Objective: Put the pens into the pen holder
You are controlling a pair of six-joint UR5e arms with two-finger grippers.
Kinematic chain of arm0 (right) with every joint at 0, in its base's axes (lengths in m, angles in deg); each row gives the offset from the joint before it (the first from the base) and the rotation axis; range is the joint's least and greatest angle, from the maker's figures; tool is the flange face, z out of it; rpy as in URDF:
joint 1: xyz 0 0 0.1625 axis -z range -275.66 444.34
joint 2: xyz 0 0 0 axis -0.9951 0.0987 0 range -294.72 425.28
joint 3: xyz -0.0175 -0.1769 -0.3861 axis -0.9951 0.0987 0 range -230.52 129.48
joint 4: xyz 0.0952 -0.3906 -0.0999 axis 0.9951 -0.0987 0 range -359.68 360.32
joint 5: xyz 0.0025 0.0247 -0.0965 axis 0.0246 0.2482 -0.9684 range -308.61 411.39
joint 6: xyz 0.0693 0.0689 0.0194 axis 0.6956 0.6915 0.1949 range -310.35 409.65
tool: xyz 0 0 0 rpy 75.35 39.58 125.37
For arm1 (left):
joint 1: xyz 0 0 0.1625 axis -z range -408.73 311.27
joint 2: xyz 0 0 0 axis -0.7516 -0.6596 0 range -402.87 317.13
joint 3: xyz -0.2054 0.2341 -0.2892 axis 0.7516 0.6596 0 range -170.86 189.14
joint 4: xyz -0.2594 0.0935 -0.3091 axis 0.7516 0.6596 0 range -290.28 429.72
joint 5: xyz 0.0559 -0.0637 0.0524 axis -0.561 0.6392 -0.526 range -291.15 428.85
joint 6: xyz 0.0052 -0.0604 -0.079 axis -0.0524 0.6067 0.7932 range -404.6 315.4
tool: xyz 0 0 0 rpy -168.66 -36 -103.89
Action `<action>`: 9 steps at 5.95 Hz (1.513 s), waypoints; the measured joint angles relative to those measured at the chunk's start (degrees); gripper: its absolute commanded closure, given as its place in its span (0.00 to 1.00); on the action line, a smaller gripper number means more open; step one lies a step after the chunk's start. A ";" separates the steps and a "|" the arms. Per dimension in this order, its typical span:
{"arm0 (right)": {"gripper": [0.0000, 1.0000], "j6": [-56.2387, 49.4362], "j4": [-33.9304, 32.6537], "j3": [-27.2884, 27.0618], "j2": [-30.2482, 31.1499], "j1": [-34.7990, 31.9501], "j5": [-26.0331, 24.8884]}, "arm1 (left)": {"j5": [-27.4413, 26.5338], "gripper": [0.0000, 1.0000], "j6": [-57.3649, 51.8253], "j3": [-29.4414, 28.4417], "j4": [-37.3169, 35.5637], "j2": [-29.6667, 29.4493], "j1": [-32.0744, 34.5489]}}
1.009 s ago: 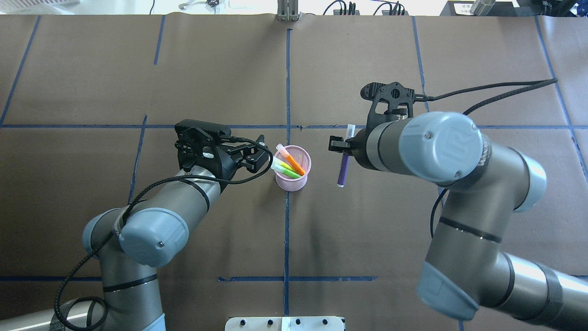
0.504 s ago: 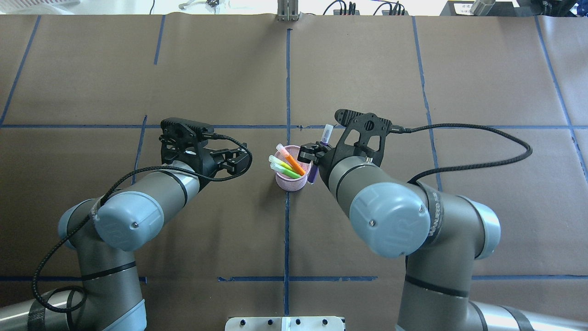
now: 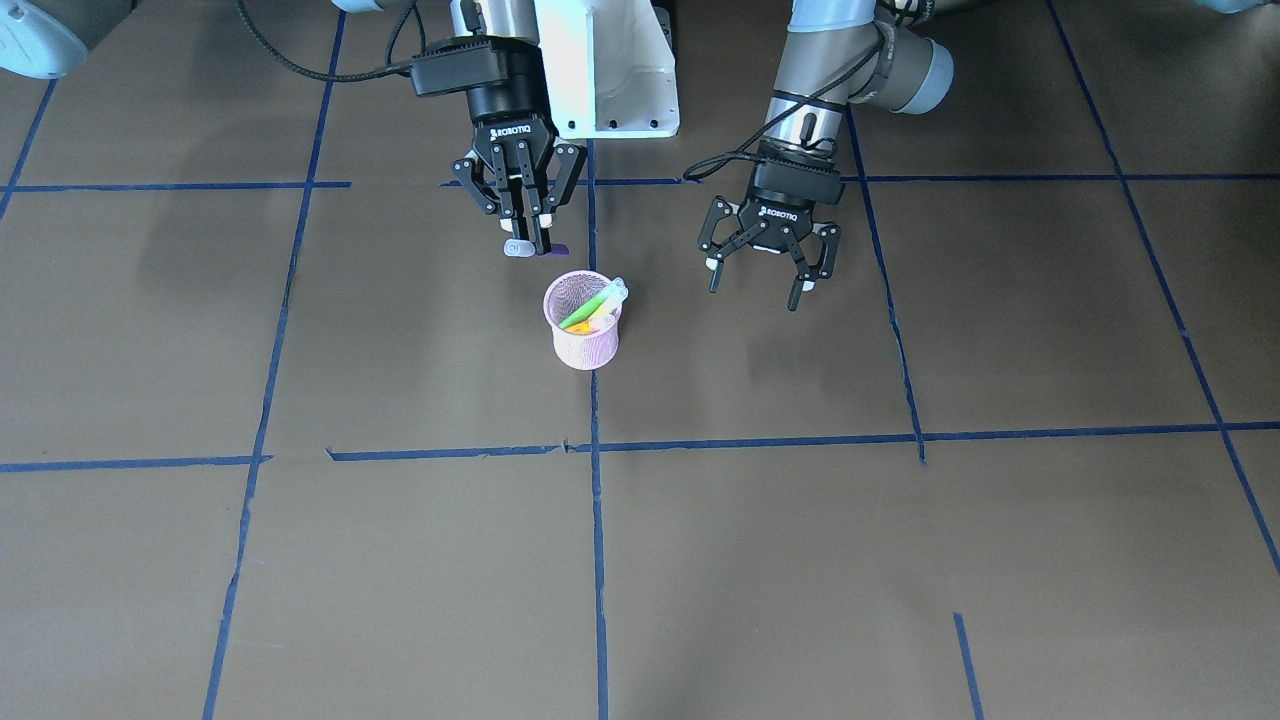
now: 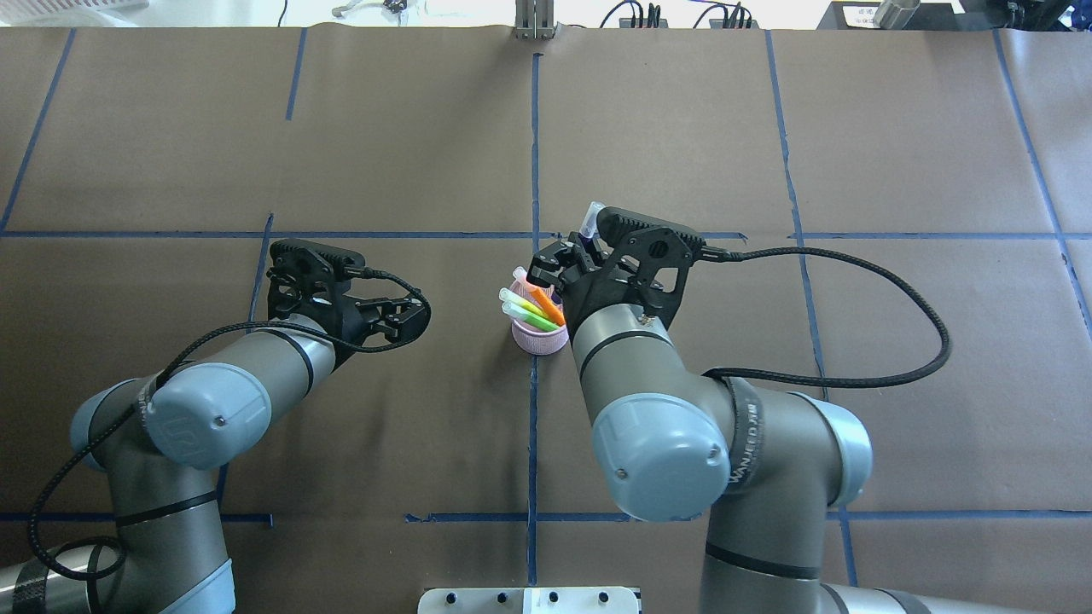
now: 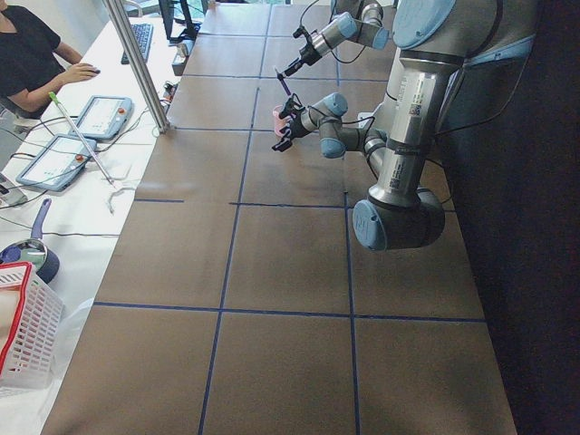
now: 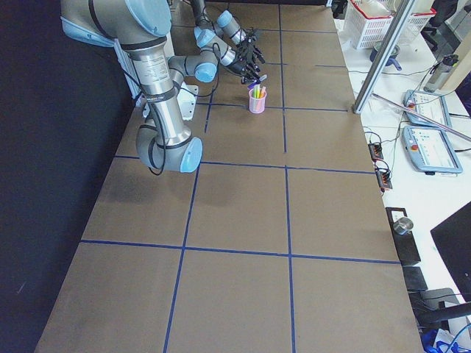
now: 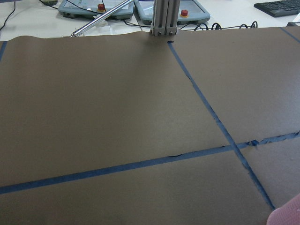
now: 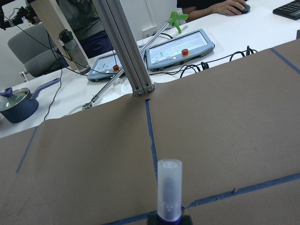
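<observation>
The pink mesh pen holder [image 4: 537,339] [image 3: 583,335] stands at the table's middle on the blue centre line. Orange [image 4: 544,305], bright green and yellow-green pens [image 3: 592,305] lean inside it. My right gripper [image 4: 550,266] [image 3: 530,245] hangs just above the holder's right-hand rim, shut on a purple pen [image 3: 559,249]. That pen is tilted, its pale cap [image 4: 589,219] [image 8: 169,186] pointing away from the robot. My left gripper [image 4: 414,314] [image 3: 756,290] is open and holds nothing, well to the holder's side. A pink edge of the holder [image 7: 288,214] shows in the left wrist view.
Brown paper with blue tape lines [image 4: 534,145] covers the table. An aluminium post [image 8: 126,56] and control tablets [image 8: 180,49] stand past the far edge, where a person [image 5: 32,54] sits. The white robot base plate [image 3: 610,70] is on the near side.
My right arm has swung left with the purple pen, from beside the holder to over its rim. My left arm, still open, has drawn back leftward away from the holder.
</observation>
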 measured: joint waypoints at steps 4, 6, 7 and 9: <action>0.00 1.95 0.82 8.36 -2.22 2.14 -4.01 | 1.57 0.01 0.04 1.46 0.02 0.31 1.06; 0.00 1.61 0.70 5.47 -1.63 2.56 -2.41 | 2.40 0.01 0.02 2.16 -0.11 0.13 2.07; 0.00 1.03 0.44 -0.24 0.49 0.33 4.68 | 7.53 0.01 -0.03 2.26 -0.26 0.17 4.86; 0.00 -7.93 0.08 -8.18 9.29 -11.70 30.91 | 27.49 0.01 -1.42 1.40 -1.24 0.64 15.75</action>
